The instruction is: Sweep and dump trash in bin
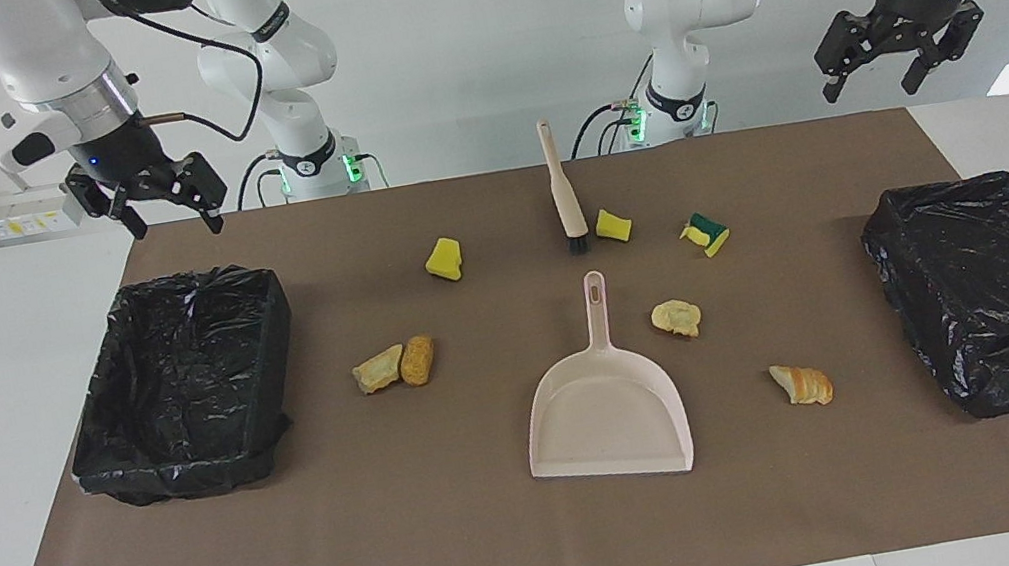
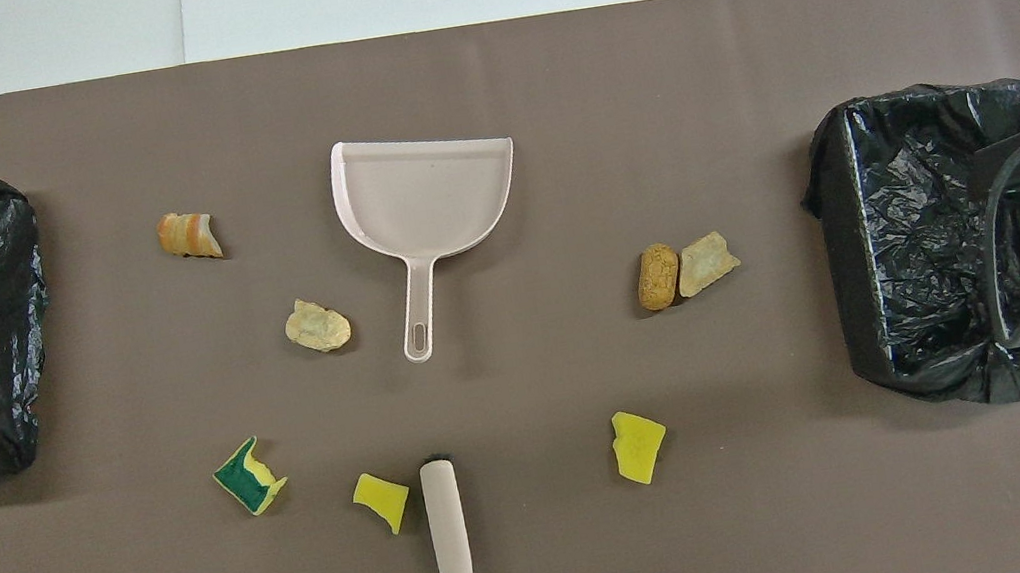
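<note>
The trash lies scattered on the brown mat (image 1: 506, 546) round the two tools: a yellow sponge piece (image 1: 444, 259) toward the right arm's end, a second yellow sponge piece (image 1: 614, 225) just beside the brush (image 1: 564, 198) head, a green-backed sponge scrap (image 1: 705, 233) toward the left arm's end, and four bread-like chunks, two of them, a pale crust (image 1: 379, 370) and a golden roll (image 1: 417, 359), touching each other, a pale lump (image 1: 677, 317) just beside the dustpan (image 1: 607, 408) handle, and a striped slice (image 1: 802, 384) farther from the robots; all look light and dry, the sponge soft and springy with torn edges, the bread crumbly and rough, so they should skid or tumble under bristles rather than resist, and pinching them singly would likely be slow; the brush is a slim, stiff, pale plastic wand with short dark bristles, best taken on its tapered handle nearer the robots; the dustpan is a smooth, rigid, pale pink shell with a flat lip and a slotted handle pointing toward the robots, the handle being the natural hold; it probably slides easily on the mat unless pinned; two bins lined with crinkled, glossy black film stand at either end, the open bin (image 1: 186, 384) at the right arm's end, the other bin (image 1: 1001, 285) at the left arm's; the right gripper (image 1: 167, 207) hangs released and empty over the mat edge near the open bin; the left gripper (image 1: 897, 64) waits, jaws spread and empty, above the table's end.
</note>
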Robot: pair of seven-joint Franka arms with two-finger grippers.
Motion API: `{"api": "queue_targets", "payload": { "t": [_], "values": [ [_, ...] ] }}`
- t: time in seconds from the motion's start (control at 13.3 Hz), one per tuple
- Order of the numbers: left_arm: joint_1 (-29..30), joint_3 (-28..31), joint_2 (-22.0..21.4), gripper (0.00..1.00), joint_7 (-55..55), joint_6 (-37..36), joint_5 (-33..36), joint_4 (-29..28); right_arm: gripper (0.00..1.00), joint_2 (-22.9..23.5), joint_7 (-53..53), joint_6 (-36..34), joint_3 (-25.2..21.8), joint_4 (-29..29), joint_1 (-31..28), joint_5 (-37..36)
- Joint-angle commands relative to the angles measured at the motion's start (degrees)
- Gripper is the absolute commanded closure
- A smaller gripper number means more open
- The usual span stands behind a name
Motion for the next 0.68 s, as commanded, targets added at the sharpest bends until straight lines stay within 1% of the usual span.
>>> {"api": "queue_targets", "payload": {
  "t": [0.0, 0.6],
  "values": [
    [0.2, -0.2, -1.6, 0.0, -0.5, 0.9, 1.0, -2.1, 0.0, 0.4, 1.3, -1.5, 0.8, 1.2, 0.0, 0.4],
    [0.2, -0.2, -1.6, 0.0, -0.5, 0.9, 0.9, -2.1, 0.0, 0.4, 1.0, -0.6, 0.9, 0.9, 0.0, 0.2]
  ]
}}
